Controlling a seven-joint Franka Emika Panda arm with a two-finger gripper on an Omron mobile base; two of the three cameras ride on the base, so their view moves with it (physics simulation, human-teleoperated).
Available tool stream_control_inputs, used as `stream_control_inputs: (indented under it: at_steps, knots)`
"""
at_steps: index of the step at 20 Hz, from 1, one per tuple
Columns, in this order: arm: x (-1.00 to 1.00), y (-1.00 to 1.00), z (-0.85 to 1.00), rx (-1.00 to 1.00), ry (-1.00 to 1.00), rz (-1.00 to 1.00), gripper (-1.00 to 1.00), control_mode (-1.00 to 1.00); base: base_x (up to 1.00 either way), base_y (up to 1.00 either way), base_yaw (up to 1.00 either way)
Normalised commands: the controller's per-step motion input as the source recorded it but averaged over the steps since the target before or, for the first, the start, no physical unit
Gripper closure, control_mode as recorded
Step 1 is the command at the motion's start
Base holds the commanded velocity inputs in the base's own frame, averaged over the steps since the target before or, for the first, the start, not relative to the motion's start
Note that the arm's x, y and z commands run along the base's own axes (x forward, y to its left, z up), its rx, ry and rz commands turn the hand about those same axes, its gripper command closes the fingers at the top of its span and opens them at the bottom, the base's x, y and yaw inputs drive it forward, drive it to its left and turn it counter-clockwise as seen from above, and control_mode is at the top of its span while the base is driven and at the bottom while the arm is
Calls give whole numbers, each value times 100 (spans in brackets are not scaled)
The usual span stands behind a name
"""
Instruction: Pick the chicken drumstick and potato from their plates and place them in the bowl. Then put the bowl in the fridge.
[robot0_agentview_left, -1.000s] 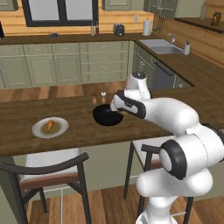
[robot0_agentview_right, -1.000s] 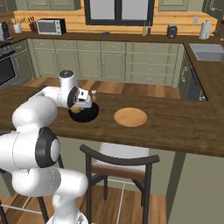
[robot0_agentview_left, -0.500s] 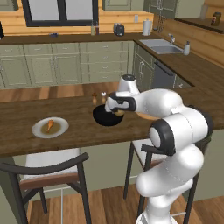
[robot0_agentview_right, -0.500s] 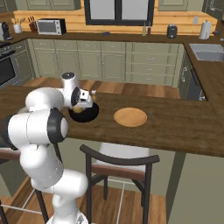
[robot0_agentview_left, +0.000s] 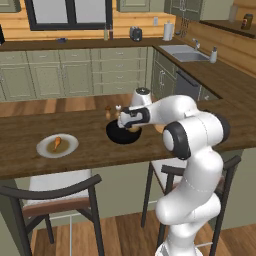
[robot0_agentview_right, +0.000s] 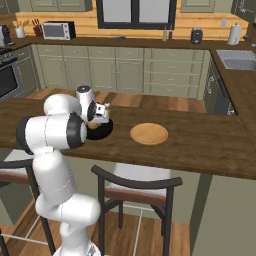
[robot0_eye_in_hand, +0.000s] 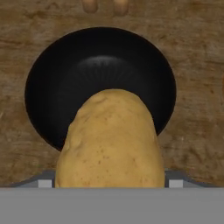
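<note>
We see the claw (robot0_agentview_left: 131, 123) clamped on the tan-yellow oval potato (robot0_eye_in_hand: 111, 142), poised over the glossy black round bowl (robot0_eye_in_hand: 100, 65) resting on the dark wooden tabletop (robot0_agentview_left: 90, 145).

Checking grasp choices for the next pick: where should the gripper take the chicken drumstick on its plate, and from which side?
Grip the chicken drumstick across its thicker meaty end, coming straight down from above. It lies flat on the pale plate, so the sides are open but nothing fits under it. The thin bone end would probably give too little to hold; finer detail is too small to tell.
</note>
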Motion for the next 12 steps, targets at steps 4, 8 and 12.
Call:
stream_control_inputs:
  at_steps: [4, 8, 12]
  knots:
    - [36, 9, -26, 0, 0, 0, 100, -100, 0, 0, 0]
    - [2, 0, -32, -1, 1, 0, 100, -100, 0, 0, 0]
    - [14, 0, -26, 0, 0, 0, 100, -100, 0, 0, 0]
